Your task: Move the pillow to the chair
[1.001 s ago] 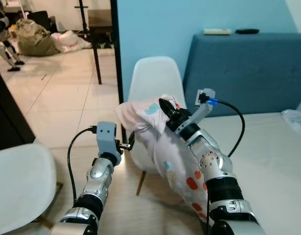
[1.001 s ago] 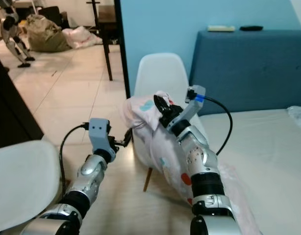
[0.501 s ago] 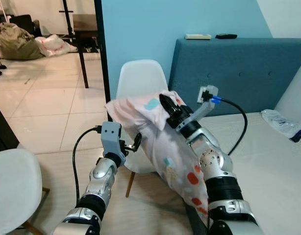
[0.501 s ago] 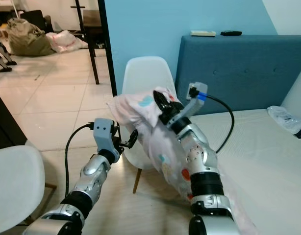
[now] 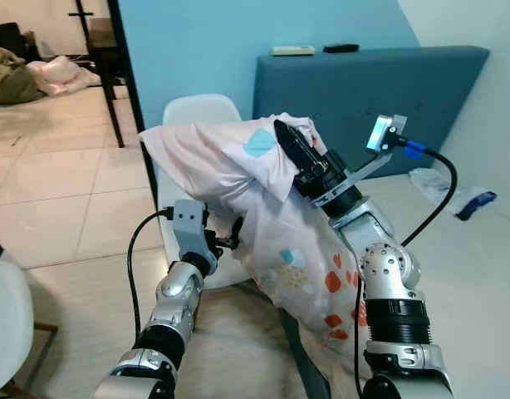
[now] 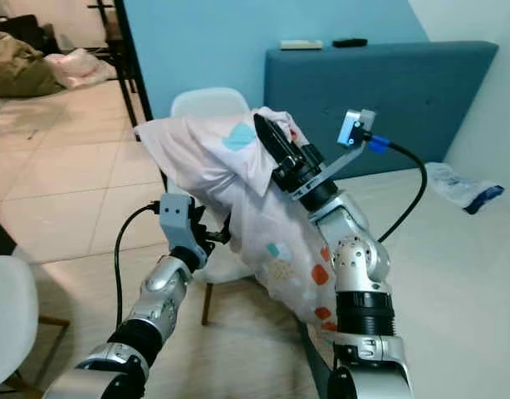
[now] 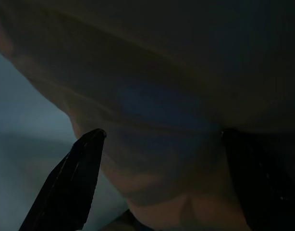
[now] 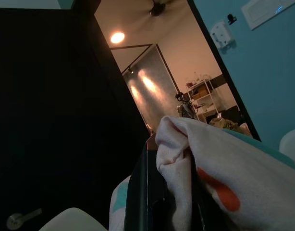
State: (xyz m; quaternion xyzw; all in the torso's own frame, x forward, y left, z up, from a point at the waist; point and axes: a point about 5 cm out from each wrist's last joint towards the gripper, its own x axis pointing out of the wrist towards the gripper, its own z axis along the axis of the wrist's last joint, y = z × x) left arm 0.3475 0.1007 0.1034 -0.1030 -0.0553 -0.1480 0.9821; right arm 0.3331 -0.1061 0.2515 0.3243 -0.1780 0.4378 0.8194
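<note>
While the pink patterned pillow [image 5: 263, 208] hangs in the air in front of the white chair [image 5: 193, 116], its top edge is bunched between the clamped fingers of the right pincer [image 5: 290, 143], raised above the bed [image 5: 479, 274]. Its lower end droops toward the bed's near corner. Underneath, the left pincer [image 5: 232, 235] reaches up against the cloth with its fingers spread apart, nothing clamped between them. Behind stand a blue headboard [image 5: 363, 83] and a blue wall [image 5: 213, 41].
</note>
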